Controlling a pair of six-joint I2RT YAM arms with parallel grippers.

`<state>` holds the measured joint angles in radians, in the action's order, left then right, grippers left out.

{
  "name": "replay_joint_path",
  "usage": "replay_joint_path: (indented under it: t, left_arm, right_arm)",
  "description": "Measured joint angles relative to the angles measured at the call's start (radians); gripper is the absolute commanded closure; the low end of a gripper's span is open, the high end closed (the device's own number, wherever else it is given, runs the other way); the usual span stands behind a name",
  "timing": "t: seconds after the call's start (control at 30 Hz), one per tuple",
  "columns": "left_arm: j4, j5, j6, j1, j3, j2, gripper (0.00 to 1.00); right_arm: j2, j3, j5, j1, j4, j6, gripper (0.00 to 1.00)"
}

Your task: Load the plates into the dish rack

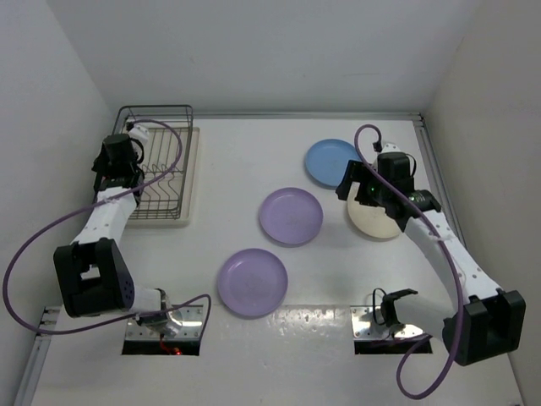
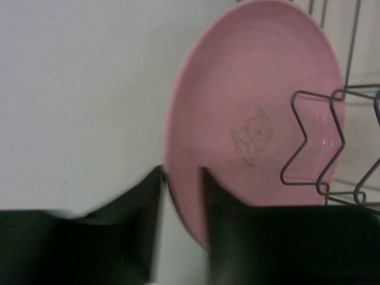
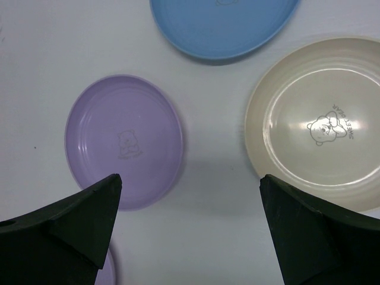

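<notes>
Edgewise — pink plate [image 2: 237,77] between left fingers [image 2: 127,228]

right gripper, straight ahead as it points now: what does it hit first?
Likely bare table, in the gap between the far purple plate and the cream plate; depth unclear from the wrist view.

Left end effector [image 2: 183,178] pinches the pink plate [image 2: 255,89] rim while right end effector [image 3: 190,184] gapes wide.
</notes>
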<state>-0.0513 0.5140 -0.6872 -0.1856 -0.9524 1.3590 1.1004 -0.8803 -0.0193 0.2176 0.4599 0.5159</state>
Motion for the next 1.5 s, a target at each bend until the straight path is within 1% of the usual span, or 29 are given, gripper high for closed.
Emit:
replay_joint_path:
  t: [0.07,0.1,0.17,0.2,0.27,0.3,0.37,0.43,0.47,0.5,0.6,0.63,0.7,0.73,0.77,0.8,0.83,0.9,0.93,1.07,1.17,1.3,1.5]
  left_arm:
    - [0.048,-0.005,0.026,0.0,-0.016,0.016,0.35]
    - [0.081,-0.01,0.037,-0.001,-0.031,0.024,0.25]
    - [0.161,-0.019,0.06,-0.001,-0.094,0.048,0.18]
    - [0.19,-0.021,0.069,-0.001,-0.134,0.058,0.13]
    - [0.223,-0.025,0.087,-0.001,-0.214,0.068,0.12]
    - [0.244,-0.026,0.097,-0.001,-0.259,0.071,0.09]
    - [0.261,-0.026,0.121,-0.001,-0.341,0.076,0.09]
    - [0.285,-0.027,0.156,-0.001,-0.418,0.078,0.09]
    - [0.304,-0.038,0.179,0.001,-0.457,0.079,0.09]
    - [0.327,-0.055,0.202,0.002,-0.492,0.079,0.09]
    - [0.452,-0.15,0.254,0.023,-0.616,0.093,0.09]
    - [0.493,-0.194,0.264,0.042,-0.646,0.095,0.09]
    - [0.559,-0.269,0.277,0.096,-0.671,0.097,0.09]
    - [0.597,-0.301,0.282,0.132,-0.671,0.097,0.09]
    - [0.632,-0.331,0.285,0.166,-0.666,0.1,0.09]
    - [0.66,-0.352,0.287,0.19,-0.658,0.103,0.09]
    - [0.69,-0.373,0.291,0.221,-0.646,0.109,0.09]
    - [0.74,-0.405,0.303,0.269,-0.618,0.122,0.09]
    - [0.761,-0.416,0.309,0.284,-0.607,0.127,0.09]
    - [0.822,-0.472,0.335,0.33,-0.573,0.137,0.09]
    - [0.833,-0.526,0.354,0.362,-0.57,0.139,0.09]
    - [0.839,-0.65,0.376,0.406,-0.575,0.153,0.09]
    - [0.85,-0.834,0.401,0.433,-0.608,0.179,0.09]
  right_arm:
    - [0.027,-0.008,0.003,-0.004,-0.006,0.0,0.0]
    - [0.046,-0.016,0.009,-0.009,-0.005,0.0,0.0]
    - [0.116,-0.069,0.031,-0.038,0.005,0.0,0.0]
    - [0.158,-0.108,0.037,-0.058,0.013,0.001,0.0]
    - [0.243,-0.185,0.048,-0.109,0.01,0.008,0.0]
    - [0.298,-0.235,0.05,-0.14,0.014,0.016,0.0]
    - [0.424,-0.34,0.057,-0.192,0.013,0.034,0.0]
    - [0.561,-0.441,0.07,-0.234,0.011,0.042,0.05]
    - [0.626,-0.488,0.076,-0.25,0.014,0.047,0.05]
    - [0.69,-0.526,0.079,-0.263,0.013,0.051,0.07]
    - [0.869,-0.623,0.093,-0.277,0.032,0.055,0.14]
    - [0.921,-0.648,0.1,-0.277,0.035,0.056,0.19]
    - [1.027,-0.698,0.111,-0.274,0.055,0.059,0.25]
    - [1.069,-0.719,0.116,-0.274,0.059,0.061,0.35]
    - [1.108,-0.735,0.121,-0.274,0.062,0.063,0.41]
    - [1.121,-0.758,0.129,-0.274,0.072,0.066,0.49]
    - [1.122,-0.771,0.128,-0.273,0.06,0.07,0.73]
    - [1.128,-0.792,0.134,-0.273,0.051,0.07,0.94]
    - [1.133,-0.795,0.143,-0.273,0.044,0.074,1.0]
    - [1.141,-0.791,0.145,-0.263,0.041,0.071,1.0]
    - [1.106,-0.752,0.145,-0.229,0.013,0.051,1.0]
    - [0.942,-0.632,0.138,-0.098,-0.049,0.036,1.0]
    - [0.693,-0.579,0.17,0.155,-0.161,0.03,1.0]
